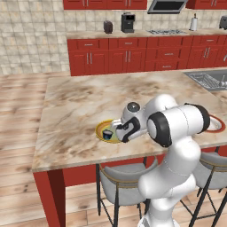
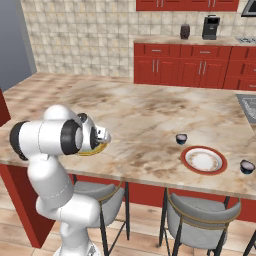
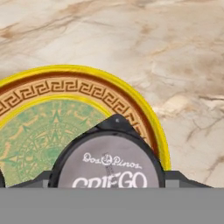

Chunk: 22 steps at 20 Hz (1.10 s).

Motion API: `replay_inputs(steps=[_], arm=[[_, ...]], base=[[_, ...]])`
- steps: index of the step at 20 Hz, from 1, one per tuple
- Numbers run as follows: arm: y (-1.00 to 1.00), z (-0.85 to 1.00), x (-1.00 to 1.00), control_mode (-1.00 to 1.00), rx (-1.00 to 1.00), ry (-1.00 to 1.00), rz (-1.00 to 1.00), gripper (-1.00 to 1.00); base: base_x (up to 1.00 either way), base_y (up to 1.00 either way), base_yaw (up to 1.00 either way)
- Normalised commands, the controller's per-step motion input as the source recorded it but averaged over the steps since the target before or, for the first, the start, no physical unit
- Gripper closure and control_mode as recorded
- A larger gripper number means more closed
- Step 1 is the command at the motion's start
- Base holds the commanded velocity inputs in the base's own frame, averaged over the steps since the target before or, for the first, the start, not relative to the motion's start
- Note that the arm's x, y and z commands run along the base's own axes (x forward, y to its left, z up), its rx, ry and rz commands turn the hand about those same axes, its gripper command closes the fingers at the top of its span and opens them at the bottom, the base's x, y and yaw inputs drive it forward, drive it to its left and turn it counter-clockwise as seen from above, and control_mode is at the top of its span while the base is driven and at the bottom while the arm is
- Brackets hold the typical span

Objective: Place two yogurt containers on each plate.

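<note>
Red cabinets line the far wall, and I'm working over the marbled counter [image 1: 80,106] from the stool side. My jaws [image 1: 116,131] sit low above the yellow-rimmed plate [image 1: 100,131], with one yogurt cup [image 3: 109,164] between them over its right side in the hand view; I read them as clenched on it, though the fingertips themselves are hidden (so that's a judgement). In the left base view a cup [image 1: 107,134] rests on that plate; I can't tell if it's the same one. Well apart, the red-rimmed plate [image 2: 203,160] is bare, with one cup [image 2: 181,138] just beyond it and another [image 2: 247,166] off to its side. By my reckoning most of the job remains
</note>
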Motion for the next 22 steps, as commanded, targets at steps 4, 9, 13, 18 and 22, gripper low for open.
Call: replay_inputs(steps=[4, 9, 13, 18, 22], arm=[[0.21, -0.19, 0.00, -1.00, 0.00, 0.00, 0.00, 1.00], [0.15, -0.08, 0.00, -1.00, 0.00, -0.02, 0.00, -1.00], [0.09, 0.00, 0.00, -1.00, 0.00, -0.01, 0.00, -1.00], [0.00, 0.00, 0.00, -1.00, 0.00, 0.00, 0.00, -1.00], [0.00, 0.04, 0.00, -1.00, 0.00, 0.00, 0.00, -1.00]], base=[[0.00, 0.00, 0.00], [0.00, 0.00, 0.00], [0.00, 0.00, 0.00], [0.00, 0.00, 0.00], [0.00, 0.00, 0.00]])
